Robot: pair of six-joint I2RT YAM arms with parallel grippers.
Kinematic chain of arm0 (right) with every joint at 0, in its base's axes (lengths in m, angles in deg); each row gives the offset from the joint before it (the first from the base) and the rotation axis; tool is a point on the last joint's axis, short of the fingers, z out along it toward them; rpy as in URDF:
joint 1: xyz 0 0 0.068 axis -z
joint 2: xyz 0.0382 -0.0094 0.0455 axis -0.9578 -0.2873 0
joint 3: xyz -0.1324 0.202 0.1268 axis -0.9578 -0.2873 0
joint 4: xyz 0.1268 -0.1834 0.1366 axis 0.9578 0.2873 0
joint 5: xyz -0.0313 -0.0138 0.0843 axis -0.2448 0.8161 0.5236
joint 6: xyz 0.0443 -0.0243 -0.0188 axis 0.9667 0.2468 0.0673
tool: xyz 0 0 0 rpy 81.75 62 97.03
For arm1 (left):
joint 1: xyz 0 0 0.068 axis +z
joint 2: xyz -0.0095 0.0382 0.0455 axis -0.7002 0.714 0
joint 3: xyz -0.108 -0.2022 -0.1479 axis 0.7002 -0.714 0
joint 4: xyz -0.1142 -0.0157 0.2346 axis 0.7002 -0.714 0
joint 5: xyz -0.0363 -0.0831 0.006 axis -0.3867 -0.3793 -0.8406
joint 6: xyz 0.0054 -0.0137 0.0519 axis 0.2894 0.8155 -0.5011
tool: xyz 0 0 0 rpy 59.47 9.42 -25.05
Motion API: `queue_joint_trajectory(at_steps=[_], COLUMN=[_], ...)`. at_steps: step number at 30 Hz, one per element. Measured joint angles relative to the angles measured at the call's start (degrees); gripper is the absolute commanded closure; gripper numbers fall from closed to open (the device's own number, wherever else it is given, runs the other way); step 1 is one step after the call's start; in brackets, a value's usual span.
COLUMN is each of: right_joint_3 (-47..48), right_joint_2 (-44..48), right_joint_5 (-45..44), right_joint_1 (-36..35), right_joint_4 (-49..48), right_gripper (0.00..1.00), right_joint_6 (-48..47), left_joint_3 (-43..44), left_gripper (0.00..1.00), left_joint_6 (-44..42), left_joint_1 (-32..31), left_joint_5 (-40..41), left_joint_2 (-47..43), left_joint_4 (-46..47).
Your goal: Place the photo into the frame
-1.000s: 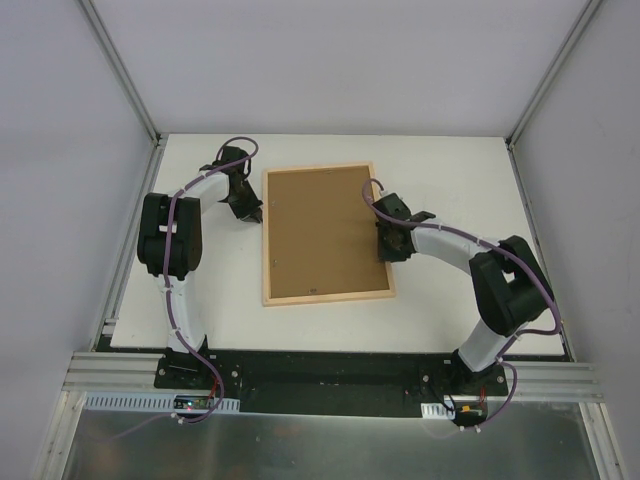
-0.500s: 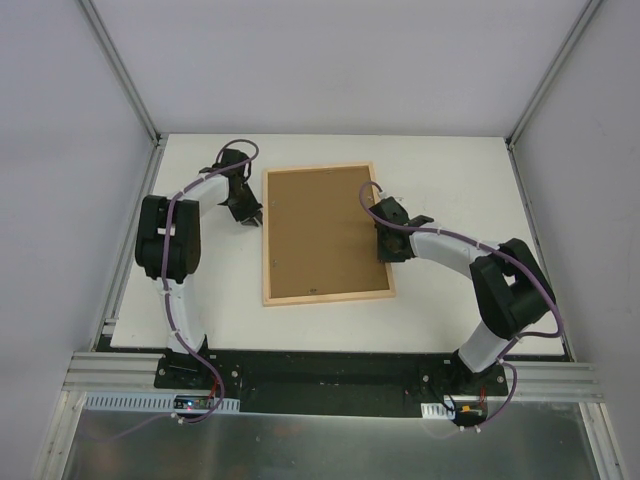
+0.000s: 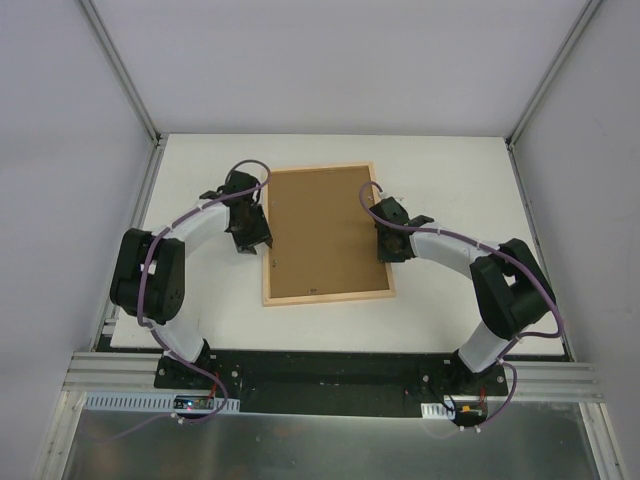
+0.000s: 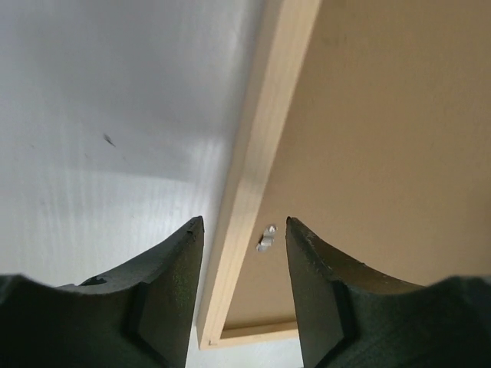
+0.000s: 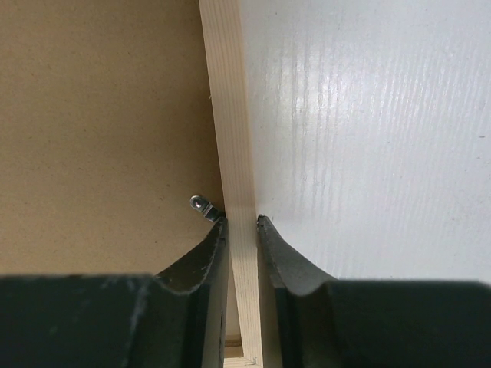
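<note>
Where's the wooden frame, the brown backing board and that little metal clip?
frame (image 3: 330, 297), top view, on its near wooden strip.
backing board (image 3: 325, 235), top view, middle of the brown panel.
metal clip (image 4: 266, 238), left wrist view, the small silver tab.

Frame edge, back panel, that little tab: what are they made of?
The frame: pale unfinished-looking wood, straight grain, matte. The back panel: brown fibreboard or card, speckled, dull. The tab: likely metal, silvery glint.

frame (image 3: 330, 296): 1 | backing board (image 3: 322, 232): 1 | metal tabs (image 4: 265, 238) (image 5: 202, 205): at least 3 | arms (image 3: 190, 215) (image 3: 450, 245): 2 | table (image 3: 450, 170): 1
</note>
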Motion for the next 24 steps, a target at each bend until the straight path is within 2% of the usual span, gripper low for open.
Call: queue_joint_trajectory(at_steps=[9,24], right_joint_3=[0.0,0.0], right_joint_2=[0.0,0.0], right_joint_5=[0.5,0.55], right_joint_1=[0.0,0.0], right_joint_4=[-0.15,-0.15], right_gripper=[1.0,1.0], right_joint_6=[0.0,-0.02], left_joint_3=[-3.72,-4.11], left_gripper=[0.55,0.59], left_joint_6=[-1.01,-2.36], left_joint_1=[-7.08,-8.59], left_joint_5=[2.43,4.48], left_joint_2=[-2.1,-0.28], left_joint_4=[-0.2,-0.39])
